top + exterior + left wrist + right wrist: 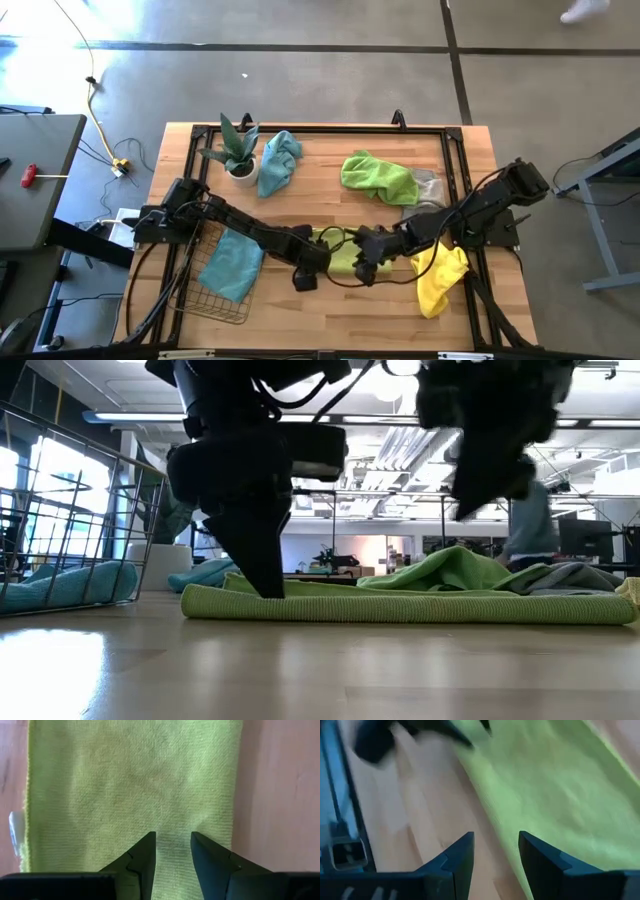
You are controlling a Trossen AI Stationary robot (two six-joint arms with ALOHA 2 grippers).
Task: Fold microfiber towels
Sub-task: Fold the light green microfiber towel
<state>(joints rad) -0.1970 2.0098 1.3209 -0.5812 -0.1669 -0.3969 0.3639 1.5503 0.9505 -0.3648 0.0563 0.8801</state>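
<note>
Hovering pincers (305, 281) (363, 272) flank folded lime towel (338, 252)

lime towel (130, 780): ribbed matt cloth | table (300, 670): smooth wood, slight sheen | basket (60, 510): wire metal

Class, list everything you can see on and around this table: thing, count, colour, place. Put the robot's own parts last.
Flat lime towel: one, lime green, front centre, between both grippers.
Crumpled green towel: one, back right.
Teal towels: two, one by the plant, one in the basket.
Yellow towel: one, front right.
Grey towel: one, beside the crumpled green one.
Potted plant: one, green, back left.
Wire basket: one, gold-coloured, front left.
Left gripper: fingers apart over the lime towel.
Right gripper: fingers apart at its edge.
</note>
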